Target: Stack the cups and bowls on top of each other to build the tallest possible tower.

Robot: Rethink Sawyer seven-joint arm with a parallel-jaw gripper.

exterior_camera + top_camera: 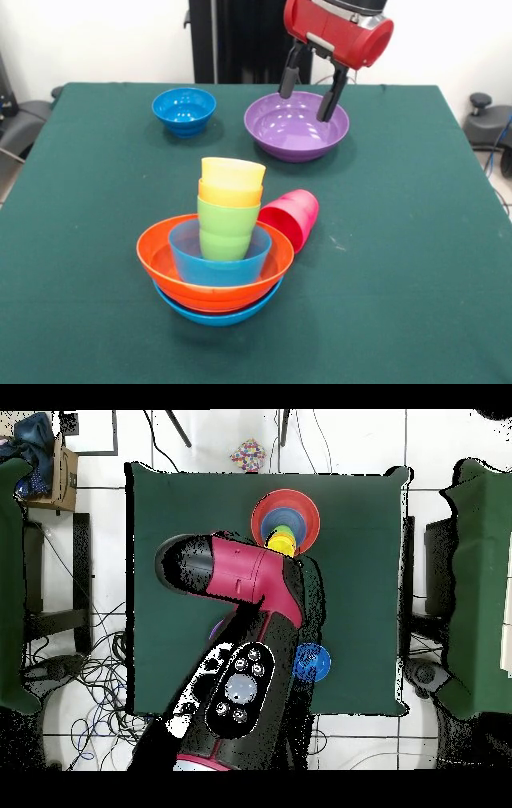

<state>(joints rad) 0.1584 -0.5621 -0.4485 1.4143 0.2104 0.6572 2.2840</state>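
The tower stands mid-table: a wide light-blue bowl (218, 315) at the base, orange bowls (157, 253) in it, and a smaller light-blue bowl (189, 264) on top. That bowl holds nested green (228, 224), orange (230, 194) and yellow (233, 171) cups. A magenta-pink cup (292, 218) lies on its side, touching the tower's right. My gripper (310, 90) is open and empty, hovering high up in front of the large purple bowl (296, 132) at the back. A small dark-blue bowl (184, 110) sits back left. In the overhead view the tower (285, 519) and dark-blue bowl (313, 662) show; the arm hides the gripper's fingers.
The green table (400, 256) ends close behind the purple bowl, where the black pedestal (232, 40) stands. Dark chairs (470, 584) stand on either side of the table.
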